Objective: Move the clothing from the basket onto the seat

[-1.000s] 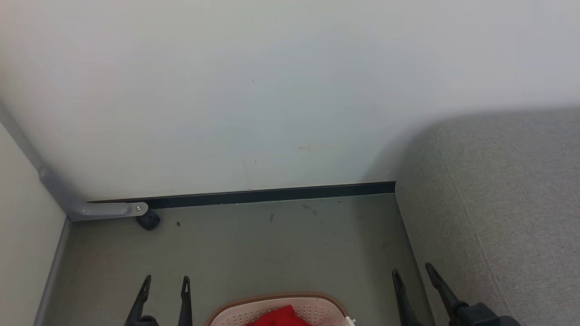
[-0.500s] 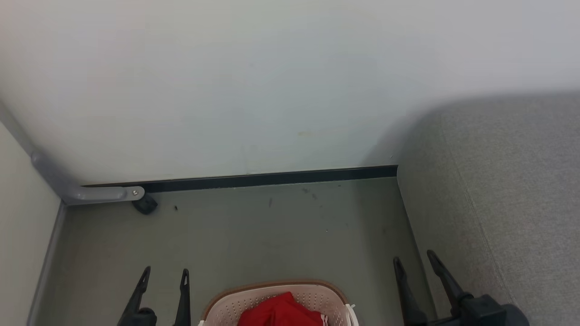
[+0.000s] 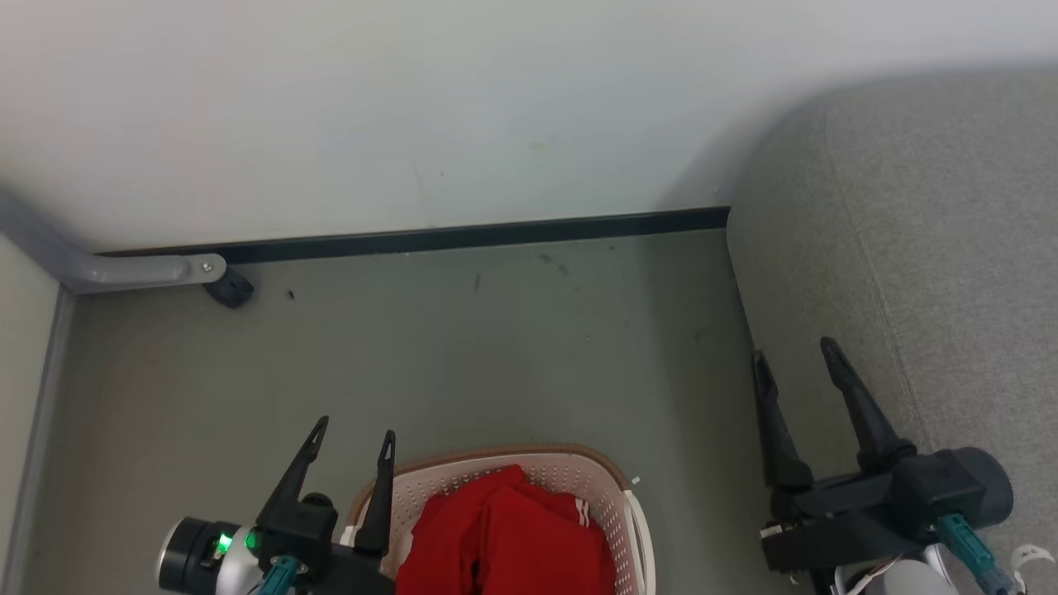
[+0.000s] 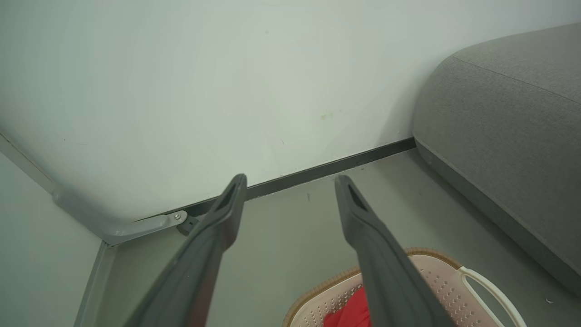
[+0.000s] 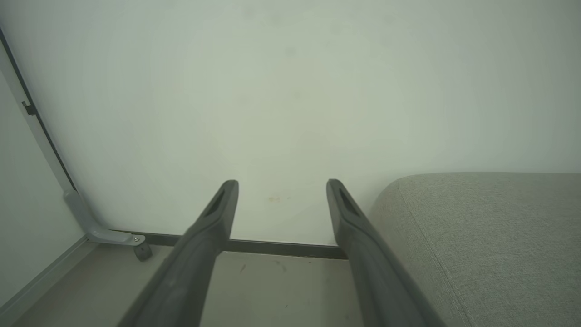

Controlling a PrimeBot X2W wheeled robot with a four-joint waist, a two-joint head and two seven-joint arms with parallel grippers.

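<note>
Right, grey seat (image 3: 950,248) takes the right side, its rounded edge dropping to bare floor (image 3: 496,347). Cream basket (image 3: 570,479) sits on the floor at bottom centre, left of the seat, with open floor between them. Red clothing (image 3: 504,537) is heaped inside it, white stripes on its right; long axis can't tell. Left gripper (image 3: 355,428), fingers wide and empty, is at the basket's left rim, so it's the nearer arm; clothing lies right of and nearer me than its tips. Right gripper (image 3: 792,349), also wide and empty, is by the seat's edge.
</note>
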